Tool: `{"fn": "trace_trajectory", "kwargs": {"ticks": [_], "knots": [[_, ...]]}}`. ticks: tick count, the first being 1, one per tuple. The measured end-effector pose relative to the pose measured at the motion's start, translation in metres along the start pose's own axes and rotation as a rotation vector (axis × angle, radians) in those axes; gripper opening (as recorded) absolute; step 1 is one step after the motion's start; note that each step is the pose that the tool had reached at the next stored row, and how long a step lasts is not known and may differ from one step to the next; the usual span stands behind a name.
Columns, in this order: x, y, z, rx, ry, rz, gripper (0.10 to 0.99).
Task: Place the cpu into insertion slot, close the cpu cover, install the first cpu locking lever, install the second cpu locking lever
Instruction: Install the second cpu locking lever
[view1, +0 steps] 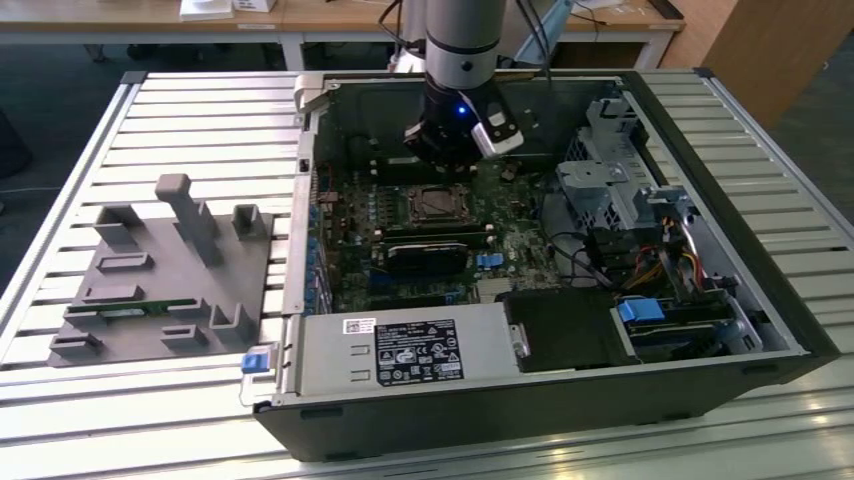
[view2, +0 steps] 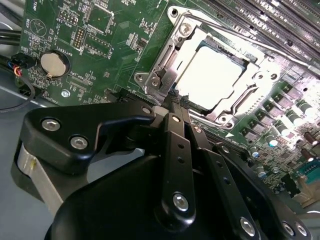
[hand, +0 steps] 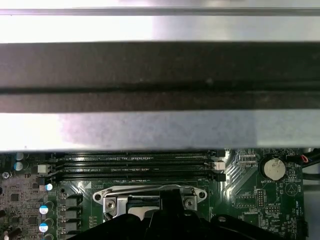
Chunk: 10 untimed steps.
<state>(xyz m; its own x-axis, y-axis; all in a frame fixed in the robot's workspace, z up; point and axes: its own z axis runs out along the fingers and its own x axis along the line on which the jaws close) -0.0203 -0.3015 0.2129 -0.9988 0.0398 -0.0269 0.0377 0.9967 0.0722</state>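
The cpu lies flat in the insertion slot on the green board, its metal top glaring bright. The cpu cover, a silver frame, lies down around it, and the chip shows through its window. My gripper hangs low over the socket's edge with its black fingers pressed together, holding nothing I can see. In the exterior view the gripper stands just behind the socket, inside the open computer case. In the first wrist view a thin metal lever bar runs along one side of the socket.
A coin battery and memory slots flank the socket. A black oblong card sits in front of it, then the power supply. Drive cages and cables fill the exterior view's right. A grey fixture stands on the slatted table.
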Motion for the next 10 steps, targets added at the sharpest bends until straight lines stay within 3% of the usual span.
{"fn": "trace_trajectory", "kwargs": {"ticks": [4, 8, 10], "knots": [[0.0000, -0.0006, -0.0018, 0.000, 0.0001, 0.000, 0.106], [-0.0004, 0.0002, -0.0131, 0.000, 0.0001, 0.000, 0.106], [-0.0005, -0.0002, -0.0143, 0.000, -0.0001, 0.000, 0.106]]}}
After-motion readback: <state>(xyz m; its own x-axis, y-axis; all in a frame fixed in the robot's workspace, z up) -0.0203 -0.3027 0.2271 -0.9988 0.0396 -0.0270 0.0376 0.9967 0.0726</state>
